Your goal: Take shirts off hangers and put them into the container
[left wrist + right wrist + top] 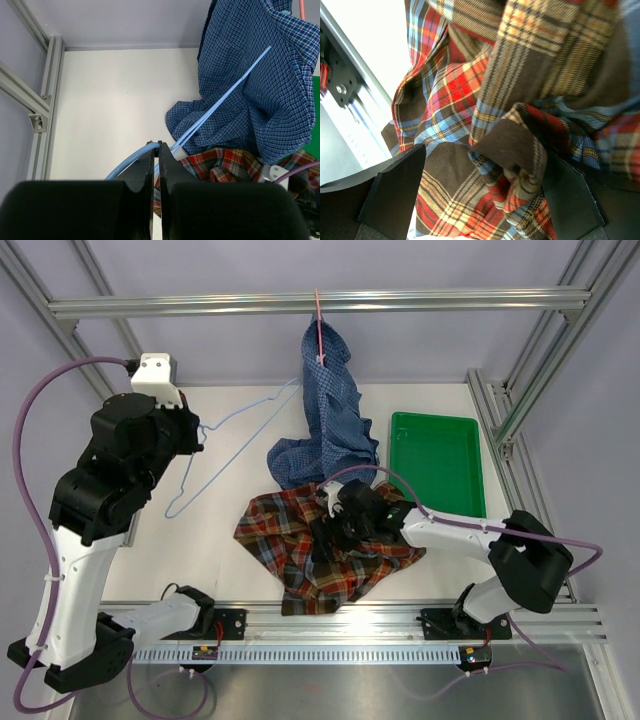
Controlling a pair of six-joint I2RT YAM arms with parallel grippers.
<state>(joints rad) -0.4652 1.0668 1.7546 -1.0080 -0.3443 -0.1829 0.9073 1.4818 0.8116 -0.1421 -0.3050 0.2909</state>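
Top external: left tool [156,148] clamped shut on light blue hanger [220,102]; right tool [482,192] wide open over plaid shirt [300,580].

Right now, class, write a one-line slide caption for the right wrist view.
Right gripper open, fingers straddling a raised fold of the crumpled red-brown-orange plaid shirt.

The left gripper [156,148] pinches the light blue hanger [220,101]. The wire crosses the blue shirt [265,120], above the plaid shirt [225,165].

Plaid shirt [285,545] crumpled, blue shirt [335,400] hanging
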